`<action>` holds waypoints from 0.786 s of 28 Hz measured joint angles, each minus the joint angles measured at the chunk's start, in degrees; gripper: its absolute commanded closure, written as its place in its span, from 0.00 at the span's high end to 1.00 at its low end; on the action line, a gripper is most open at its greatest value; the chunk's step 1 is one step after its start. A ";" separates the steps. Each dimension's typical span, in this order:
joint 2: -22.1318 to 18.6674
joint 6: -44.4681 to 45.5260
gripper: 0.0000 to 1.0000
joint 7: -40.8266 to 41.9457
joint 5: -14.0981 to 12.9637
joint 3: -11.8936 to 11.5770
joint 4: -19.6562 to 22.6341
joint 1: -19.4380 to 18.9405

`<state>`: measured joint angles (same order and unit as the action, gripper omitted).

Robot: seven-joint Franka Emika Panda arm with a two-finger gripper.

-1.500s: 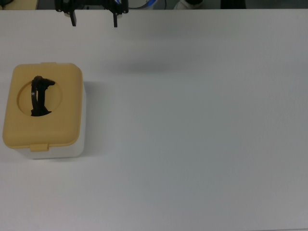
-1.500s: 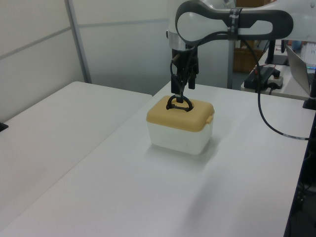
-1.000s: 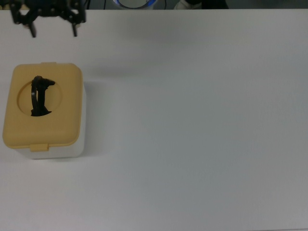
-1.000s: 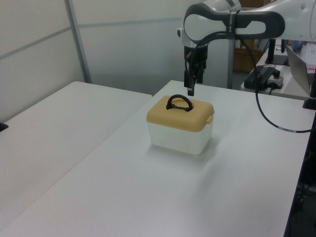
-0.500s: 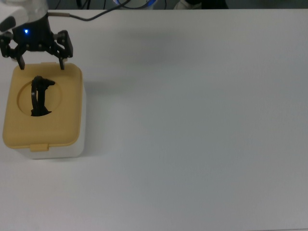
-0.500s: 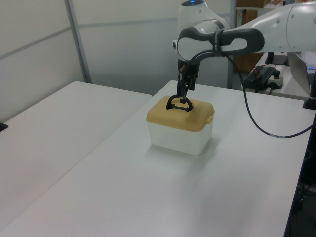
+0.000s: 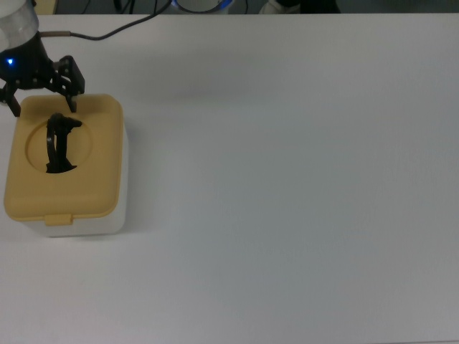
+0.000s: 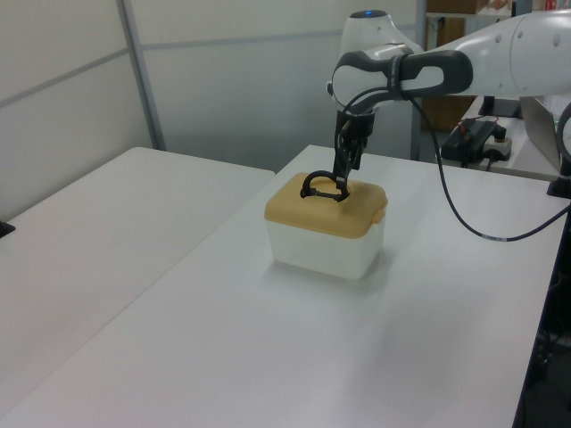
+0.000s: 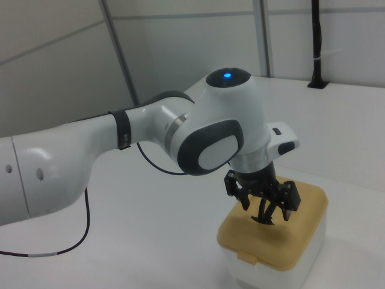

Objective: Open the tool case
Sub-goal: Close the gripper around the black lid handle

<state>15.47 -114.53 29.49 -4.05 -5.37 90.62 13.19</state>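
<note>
Now the spread claw has dropped to the tool case lid's far edge, near the worktop corner; case unopened

My arm looks glossy white plastic, the case smooth plastic with a matt tan lid, the desk matt white.

I see the tool case on the table, just under my gripper, handle right below it.
</note>
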 measured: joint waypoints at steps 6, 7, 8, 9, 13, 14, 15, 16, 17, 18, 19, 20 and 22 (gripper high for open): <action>1.65 -2.63 1.00 -0.04 -1.48 0.73 -0.03 -0.28; 1.81 -2.77 0.98 -0.12 -1.54 0.83 -0.05 -0.38; 1.94 -2.95 0.95 -0.24 -1.56 0.88 -0.07 -0.50; 2.04 -3.18 0.94 -0.40 -1.57 0.94 -0.13 -0.67; 2.06 -3.24 0.78 -0.48 -1.63 1.11 -0.96 -0.87; 2.06 -3.24 0.74 -0.48 -1.64 1.13 -1.18 -0.87; 2.06 -3.24 0.67 -0.49 -1.65 1.13 -1.36 -0.87; 2.06 -3.24 0.59 -0.49 -1.66 1.13 -1.49 -0.87; 2.06 -3.24 0.48 -0.49 -1.66 1.13 -1.59 -0.86; 2.07 -3.24 0.42 -0.49 -1.66 1.13 -1.73 -0.81; 2.07 -3.24 0.34 -0.49 -1.66 1.13 -1.83 -0.78; 2.06 -3.24 0.26 -0.49 -1.66 1.12 -1.94 -0.74; 2.06 -3.24 0.02 -0.49 -1.66 1.11 -2.11 -0.67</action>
<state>17.53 -117.77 29.00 -5.70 -4.26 88.51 12.52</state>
